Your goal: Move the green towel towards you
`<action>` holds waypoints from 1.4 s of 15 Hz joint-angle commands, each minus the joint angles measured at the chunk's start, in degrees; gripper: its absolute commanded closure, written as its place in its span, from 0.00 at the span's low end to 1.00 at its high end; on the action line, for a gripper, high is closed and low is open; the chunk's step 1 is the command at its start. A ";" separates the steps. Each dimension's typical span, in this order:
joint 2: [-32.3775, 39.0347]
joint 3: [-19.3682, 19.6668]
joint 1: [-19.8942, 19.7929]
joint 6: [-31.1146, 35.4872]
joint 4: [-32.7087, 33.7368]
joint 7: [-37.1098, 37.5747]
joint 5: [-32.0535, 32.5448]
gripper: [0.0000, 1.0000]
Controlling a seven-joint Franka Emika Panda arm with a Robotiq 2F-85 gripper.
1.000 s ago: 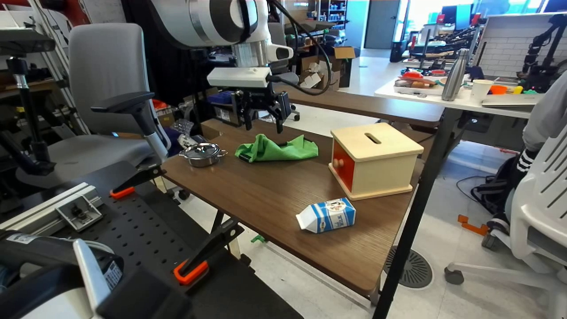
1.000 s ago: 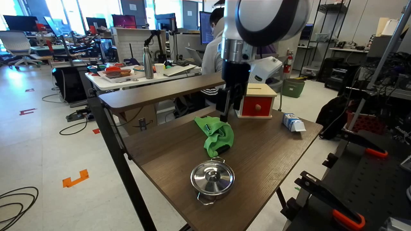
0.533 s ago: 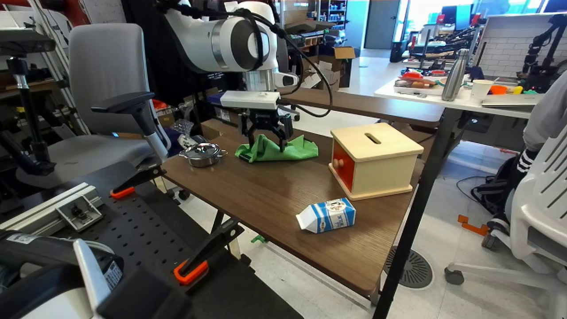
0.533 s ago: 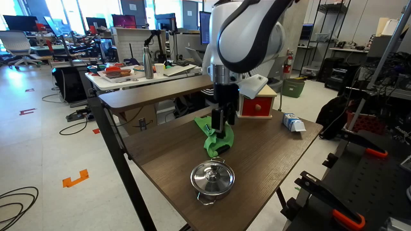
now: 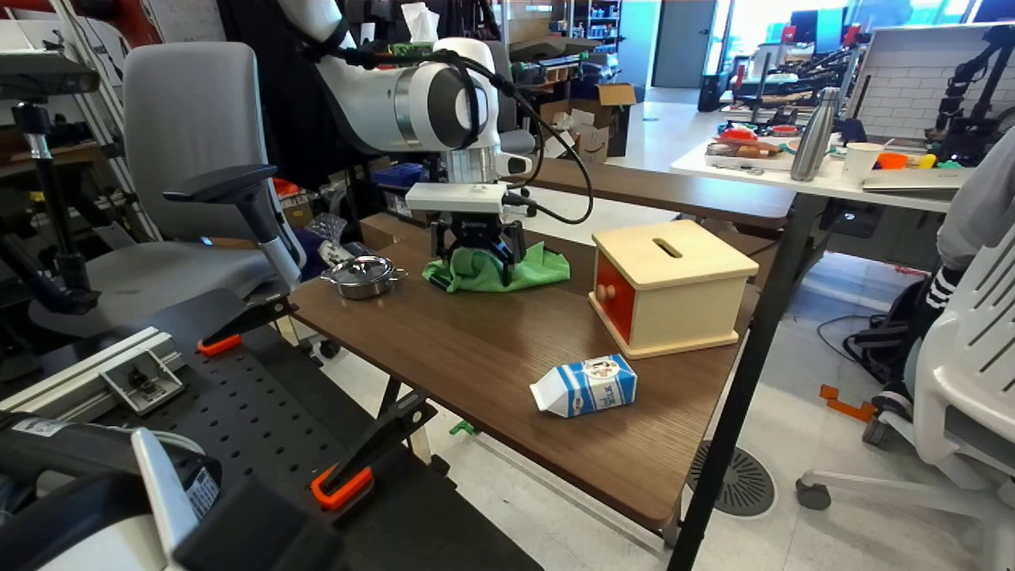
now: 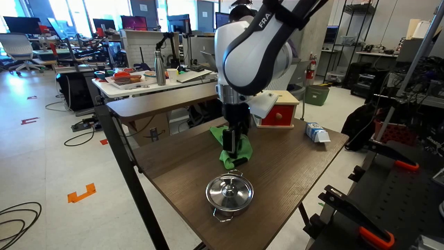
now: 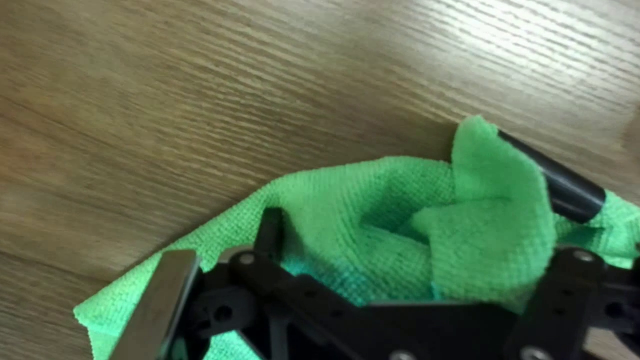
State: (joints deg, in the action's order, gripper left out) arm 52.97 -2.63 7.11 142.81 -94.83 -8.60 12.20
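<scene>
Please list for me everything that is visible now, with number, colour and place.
Table: 1, brown, centre
Towel: 1, green, on table
Tube: at least 1, black, partly under towel
Pot: 1, silver, on table
Box: 1, beige and red, on table
Carton: 1, blue and white, on table
Board: 1, black, beside table
Clamps: 2, black and orange, on board
Desk: 1, white, beyond table
Bottle: 1, silver, on desk
Cup: 1, white, on desk
Person: 1, in grey, by desk
Chairs: several, grey and white, around
Bin: 1, green, background
Other gear: much, mixed colours, background
Arm: 1, white and black, above towel
Jaws: 1 pair, black, open, at towel
</scene>
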 commanded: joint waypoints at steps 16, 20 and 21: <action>-6.49 0.88 -0.09 0.54 -12.64 -2.89 2.50 0.00; -8.97 1.74 0.24 2.46 -18.73 -2.30 4.02 0.00; -9.51 1.93 0.18 2.98 -20.19 -2.23 4.26 0.00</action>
State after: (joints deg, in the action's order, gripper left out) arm 46.12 -1.58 7.20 143.16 -108.54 -11.31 14.47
